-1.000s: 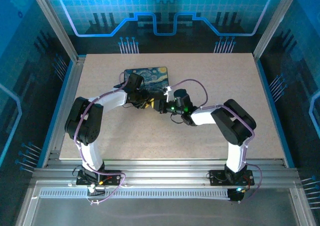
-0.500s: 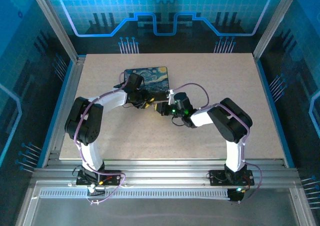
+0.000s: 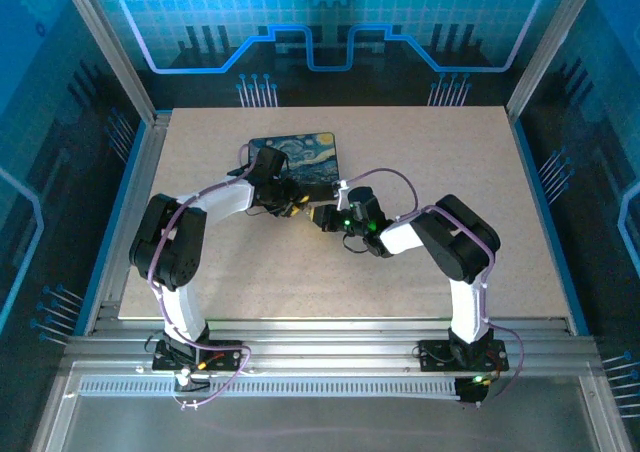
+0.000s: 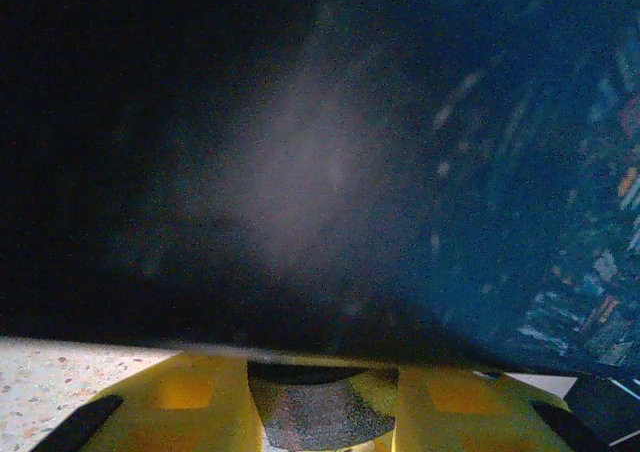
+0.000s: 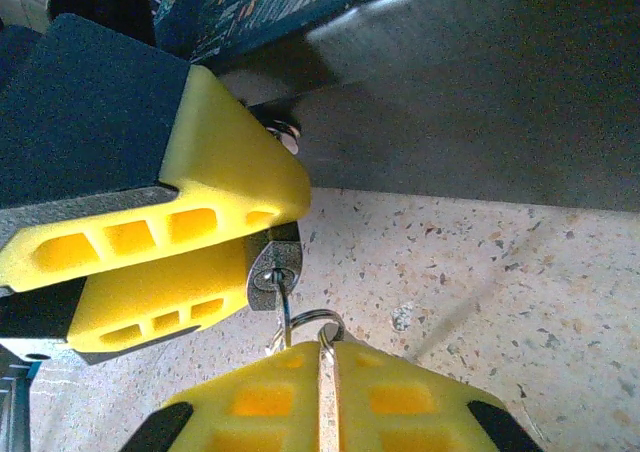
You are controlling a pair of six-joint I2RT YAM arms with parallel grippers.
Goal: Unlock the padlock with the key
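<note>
L pincer point(image 5: 272, 234) clamped part-open; R pincer point(image 5: 322, 350) pinched tight; tips facing, nearly touching.

Right wrist view: padlock point(image 5: 273, 275) mostly covered by left hand point(image 5: 262, 237), shackle barely seen. Tip of key point(image 5: 286, 307) sunk in keyhole, head in view outside right hand point(image 5: 325, 357), on a ring. Left wrist view: box point(image 4: 330, 172) blurred, padlock cut by bottom edge. Top view: both too small.
</note>
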